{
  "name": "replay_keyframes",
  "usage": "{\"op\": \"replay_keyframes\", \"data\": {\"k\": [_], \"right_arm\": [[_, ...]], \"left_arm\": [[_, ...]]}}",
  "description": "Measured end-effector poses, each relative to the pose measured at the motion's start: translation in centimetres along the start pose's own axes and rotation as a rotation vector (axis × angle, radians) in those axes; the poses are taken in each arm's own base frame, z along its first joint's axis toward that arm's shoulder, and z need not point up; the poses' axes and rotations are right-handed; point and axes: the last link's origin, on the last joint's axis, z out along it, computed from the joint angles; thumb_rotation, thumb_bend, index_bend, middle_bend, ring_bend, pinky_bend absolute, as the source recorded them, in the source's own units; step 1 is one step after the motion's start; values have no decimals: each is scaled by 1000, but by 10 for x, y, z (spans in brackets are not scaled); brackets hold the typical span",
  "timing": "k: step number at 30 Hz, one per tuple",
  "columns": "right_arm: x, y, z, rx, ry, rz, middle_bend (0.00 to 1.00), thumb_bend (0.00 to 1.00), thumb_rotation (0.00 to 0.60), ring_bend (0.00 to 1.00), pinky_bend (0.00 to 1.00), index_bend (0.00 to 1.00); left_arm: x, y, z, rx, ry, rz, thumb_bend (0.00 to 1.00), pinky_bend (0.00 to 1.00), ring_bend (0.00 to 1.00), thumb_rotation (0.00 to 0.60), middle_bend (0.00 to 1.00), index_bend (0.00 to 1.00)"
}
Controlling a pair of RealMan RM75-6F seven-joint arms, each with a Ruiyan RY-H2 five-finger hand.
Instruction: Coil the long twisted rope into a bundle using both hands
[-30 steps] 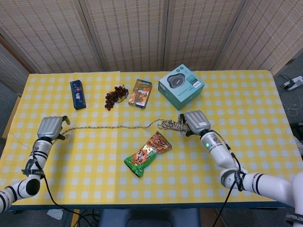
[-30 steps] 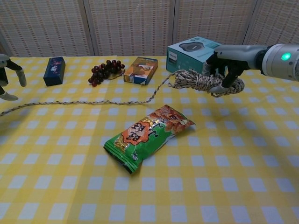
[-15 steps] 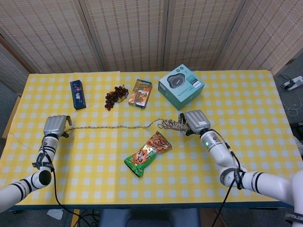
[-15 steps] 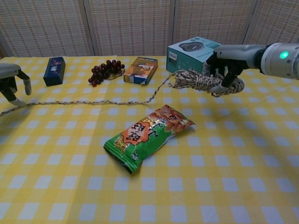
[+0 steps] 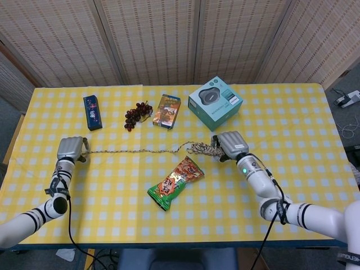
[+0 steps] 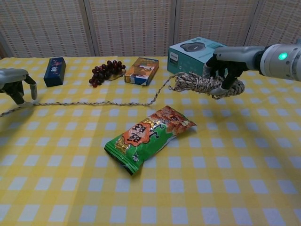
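The long twisted rope point(image 5: 138, 151) lies stretched across the yellow checked table, left to right. Its right end is wound into a coil point(image 5: 203, 148) that my right hand point(image 5: 232, 145) holds a little above the cloth. The chest view shows this coil point(image 6: 200, 83) hanging from the curled fingers of the right hand point(image 6: 229, 60). My left hand point(image 5: 71, 149) is at the rope's left part, fingers curled down around the strand. In the chest view a short tail of rope point(image 6: 11, 110) runs on past the left hand point(image 6: 16, 81) to the frame's left edge.
A green and orange snack bag point(image 5: 175, 183) lies just in front of the rope's middle. Behind the rope stand a teal box point(image 5: 215, 102), a small picture box point(image 5: 166, 111), a bunch of dark grapes point(image 5: 136, 114) and a blue box point(image 5: 92, 112).
My left hand has moved right along the rope, toward the table's middle, and its fingers have closed down over the strand. The right hand and its coil have hardly moved.
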Motion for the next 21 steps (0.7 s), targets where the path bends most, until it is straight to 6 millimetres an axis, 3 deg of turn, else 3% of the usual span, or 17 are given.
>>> {"op": "replay_keyframes", "data": {"k": [21], "right_arm": [[-5, 4, 4, -9, -13, 6, 603, 623, 600, 508, 613, 734]], "left_arm": [[-6, 12, 10, 14, -21, 13, 361, 1000, 1000, 600, 1000, 626]]}}
